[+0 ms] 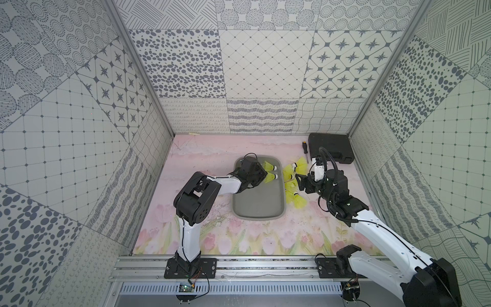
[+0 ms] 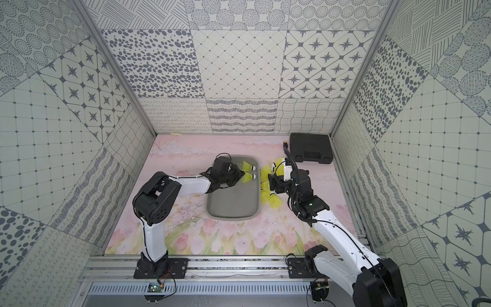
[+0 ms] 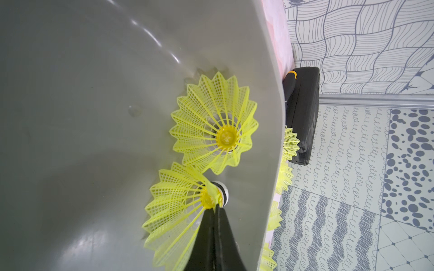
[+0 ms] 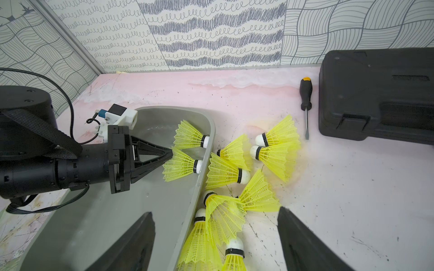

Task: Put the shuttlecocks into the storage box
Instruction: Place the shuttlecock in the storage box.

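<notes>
Inside the storage box (image 1: 257,204), a shuttlecock (image 3: 173,201) is pinched by the left gripper (image 3: 215,208), release seemingly due; right gripper (image 4: 215,212) is held spread

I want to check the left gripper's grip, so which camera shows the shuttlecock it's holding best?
The left wrist view: the held shuttlecock is close up, the shut left gripper pinching its skirt. The right wrist view shows it side-on within the storage box. In both top views it is small, partly behind the gripper.
</notes>
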Robot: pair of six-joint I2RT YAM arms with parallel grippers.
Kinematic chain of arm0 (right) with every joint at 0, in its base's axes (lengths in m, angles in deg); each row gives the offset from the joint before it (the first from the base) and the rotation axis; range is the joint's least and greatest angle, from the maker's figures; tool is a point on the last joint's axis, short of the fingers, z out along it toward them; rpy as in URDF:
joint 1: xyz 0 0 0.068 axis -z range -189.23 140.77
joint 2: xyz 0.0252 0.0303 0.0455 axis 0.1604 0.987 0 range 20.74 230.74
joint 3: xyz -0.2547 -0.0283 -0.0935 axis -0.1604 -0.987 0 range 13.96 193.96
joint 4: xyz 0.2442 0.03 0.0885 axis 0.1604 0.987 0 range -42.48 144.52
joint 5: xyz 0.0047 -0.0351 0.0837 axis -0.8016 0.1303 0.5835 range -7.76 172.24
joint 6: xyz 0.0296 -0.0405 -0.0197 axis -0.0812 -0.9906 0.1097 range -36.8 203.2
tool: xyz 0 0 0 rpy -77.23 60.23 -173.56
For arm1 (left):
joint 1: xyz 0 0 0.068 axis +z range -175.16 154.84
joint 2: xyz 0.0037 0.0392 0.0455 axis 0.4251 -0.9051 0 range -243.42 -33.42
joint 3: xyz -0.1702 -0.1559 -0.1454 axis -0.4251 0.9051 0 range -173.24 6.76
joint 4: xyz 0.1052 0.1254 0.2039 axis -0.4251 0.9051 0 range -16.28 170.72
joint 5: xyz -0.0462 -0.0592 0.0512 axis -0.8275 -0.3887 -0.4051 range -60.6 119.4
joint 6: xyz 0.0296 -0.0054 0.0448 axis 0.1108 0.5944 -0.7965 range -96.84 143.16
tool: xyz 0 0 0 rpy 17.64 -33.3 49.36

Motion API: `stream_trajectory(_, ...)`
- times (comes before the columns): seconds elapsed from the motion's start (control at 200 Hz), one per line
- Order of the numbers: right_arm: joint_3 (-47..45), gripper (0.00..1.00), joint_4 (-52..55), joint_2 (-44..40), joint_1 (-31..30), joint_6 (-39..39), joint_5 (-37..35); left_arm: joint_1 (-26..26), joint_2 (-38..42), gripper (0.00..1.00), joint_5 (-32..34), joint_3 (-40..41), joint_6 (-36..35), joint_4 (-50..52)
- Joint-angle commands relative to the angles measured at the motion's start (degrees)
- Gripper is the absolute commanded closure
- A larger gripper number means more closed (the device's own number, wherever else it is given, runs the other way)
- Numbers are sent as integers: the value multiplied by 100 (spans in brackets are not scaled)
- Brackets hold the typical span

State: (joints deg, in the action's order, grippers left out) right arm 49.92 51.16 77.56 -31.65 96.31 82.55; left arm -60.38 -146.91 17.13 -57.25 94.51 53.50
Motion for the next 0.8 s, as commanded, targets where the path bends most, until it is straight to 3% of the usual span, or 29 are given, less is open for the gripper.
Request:
stream_trajectory(0.0, -64, 14, -162, -69, 27, 11, 56, -30, -58, 100, -39, -103, -113, -107)
stream_trajectory(0.175, -46, 14, -127, -66, 35, -6, 59, -28, -41, 100, 18, -247, -260, 90)
stream_trajectory(0.795, -46, 14, -83, -76, 75, -3, 73, -11, -144, 86, 59, -411, -436, 387)
